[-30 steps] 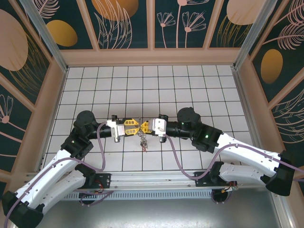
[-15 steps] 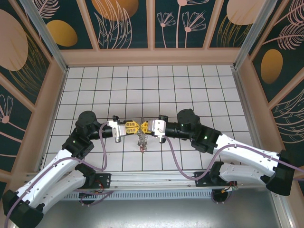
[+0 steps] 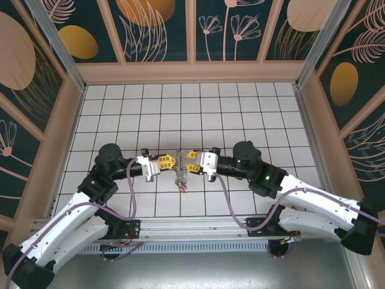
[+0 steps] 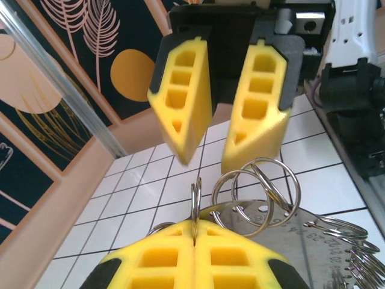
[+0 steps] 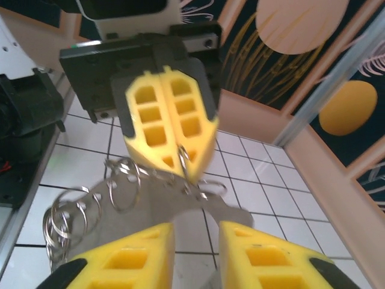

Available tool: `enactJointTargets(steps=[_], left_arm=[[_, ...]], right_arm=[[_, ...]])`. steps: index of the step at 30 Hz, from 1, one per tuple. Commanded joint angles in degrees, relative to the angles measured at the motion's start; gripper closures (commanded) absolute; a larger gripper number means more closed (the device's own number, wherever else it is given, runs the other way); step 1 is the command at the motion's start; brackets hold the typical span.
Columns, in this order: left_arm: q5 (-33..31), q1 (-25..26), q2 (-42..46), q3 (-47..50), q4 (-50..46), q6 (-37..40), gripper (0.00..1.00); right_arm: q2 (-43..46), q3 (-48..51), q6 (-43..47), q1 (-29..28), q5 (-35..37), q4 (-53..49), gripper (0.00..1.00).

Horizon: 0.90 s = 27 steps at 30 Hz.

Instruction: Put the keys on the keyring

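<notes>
The left claw (image 4: 195, 224) has just clenched on the keyring (image 4: 196, 198). Facing it, the right claw (image 5: 195, 232) has released; handover looks done.

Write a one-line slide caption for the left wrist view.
Shut left end effector pinches a metal ring; the open right end effector faces it, other rings alongside.

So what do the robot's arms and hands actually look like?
Both the left arm and right arm are white shells with chunky black joints, and a purple cable loops along each. The left hand and right hand each have two yellow wedge-shaped fingers with square holes on a black mount.
</notes>
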State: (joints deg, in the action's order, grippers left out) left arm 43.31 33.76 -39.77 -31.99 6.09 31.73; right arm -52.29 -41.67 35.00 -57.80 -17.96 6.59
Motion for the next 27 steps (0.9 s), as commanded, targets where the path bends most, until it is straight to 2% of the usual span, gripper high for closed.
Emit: enactJointTargets(steps=[1,3,5,8,10,11,14,18,21,25,27], left_arm=[[-3.35,0.05,1.36,0.27,-0.65,4.55,1.00],[-4.39,0.06,1.37,0.17,-2.43,7.10,1.00],[-5.51,0.03,1.20,0.09,-3.84,9.15,1.00],[-6.95,0.08,0.71,-0.05,-5.63,12.56,1.00],[-7.81,0.08,-0.10,-0.37,-7.40,15.41,1.00],[-8.05,0.00,-0.46,-0.59,-8.27,16.44,1.00],[-9.17,0.05,-1.56,-0.68,-9.50,20.11,1.00],[-10.48,0.01,-4.21,-0.26,-8.12,23.56,1.00],[-10.26,0.06,-6.77,0.14,-5.09,24.59,1.00],[-9.39,0.08,-10.22,0.87,0.00,24.10,1.00],[-8.37,0.05,-11.26,1.12,1.06,23.44,1.00]], right_arm=[[4.49,2.43,-3.31,2.73,0.51,-0.57,0.72],[6.99,4.32,-6.37,4.68,1.34,0.82,0.69],[9.09,6.16,-13.23,6.92,5.92,3.06,0.60],[9.94,5.64,-28.83,9.78,21.82,1.21,0.55],[8.81,2.14,-42.45,12.15,34.79,-7.79,0.46],[7.73,-0.01,-46.60,13.99,37.10,-12.97,0.46],[4.01,-5.54,-56.99,21.15,35.38,-26.22,0.46],[2.65,-6.81,-69.03,31.36,30.04,-35.71,0.52],[3.63,-3.30,-74.75,41.37,21.66,-39.02,0.49],[4.42,5.92,-73.93,55.67,10.57,-39.57,0.56],[2.68,8.82,-71.23,60.52,7.51,-39.04,0.59]])
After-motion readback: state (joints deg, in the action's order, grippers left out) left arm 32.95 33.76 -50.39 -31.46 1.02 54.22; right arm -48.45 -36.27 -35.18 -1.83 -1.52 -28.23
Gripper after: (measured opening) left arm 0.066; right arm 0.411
